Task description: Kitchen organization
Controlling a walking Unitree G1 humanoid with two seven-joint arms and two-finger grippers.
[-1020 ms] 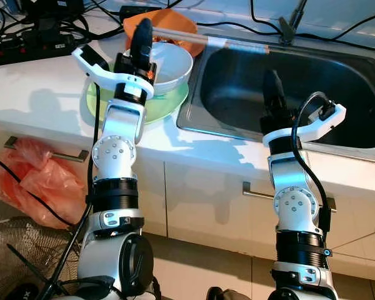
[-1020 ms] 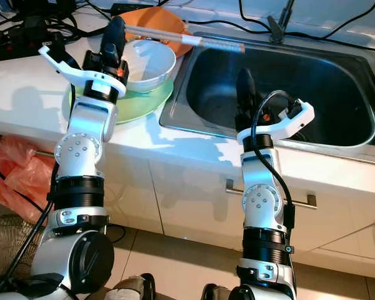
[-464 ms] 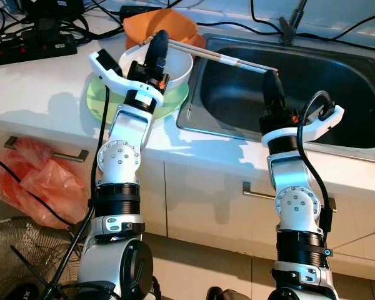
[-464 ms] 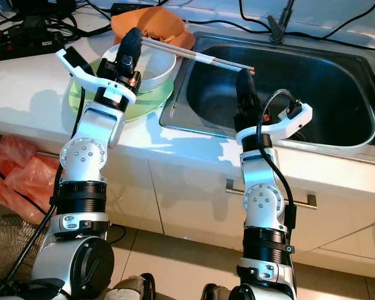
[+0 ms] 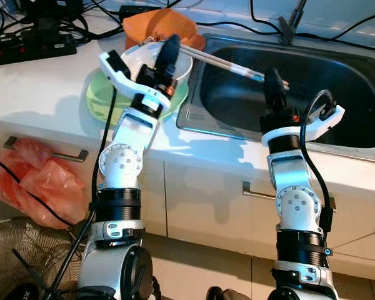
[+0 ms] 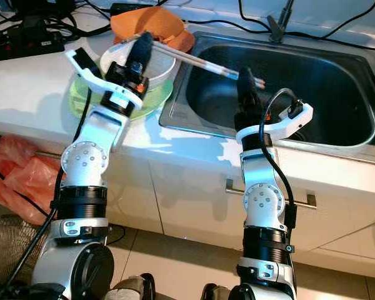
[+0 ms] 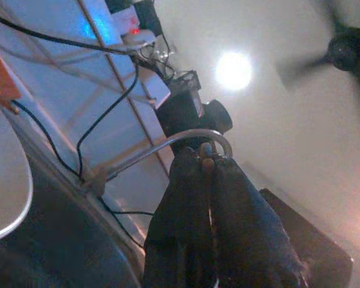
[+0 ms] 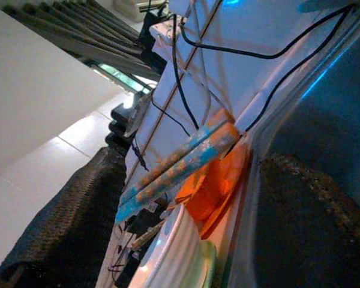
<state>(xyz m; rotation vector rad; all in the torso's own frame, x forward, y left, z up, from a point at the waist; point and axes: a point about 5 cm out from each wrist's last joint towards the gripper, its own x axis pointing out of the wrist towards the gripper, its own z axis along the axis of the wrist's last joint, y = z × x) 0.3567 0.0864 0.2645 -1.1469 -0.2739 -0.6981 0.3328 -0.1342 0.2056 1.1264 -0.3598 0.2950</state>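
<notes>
Seen from head height, looking forward and steeply down over both silver arms onto a white counter point(image 5: 44, 87) and steel sink point(image 5: 337, 81), cabinet fronts and floor below. Paired eye views, offset sideways, sharing the same stretch: green plate point(image 6: 81, 94), white bowl point(image 5: 147, 59), orange bowl point(image 6: 150, 22), chopsticks point(image 5: 225, 62) across the sink's corner. Left wrist view close along its own dark fingers point(image 7: 228, 228), tilted up past the faucet point(image 7: 168, 144) toward wall cables and a ceiling light. Right wrist view equally close between its fingers point(image 8: 60, 222), facing the chopsticks, orange bowl and white bowl rim, overlapping the head views there.
</notes>
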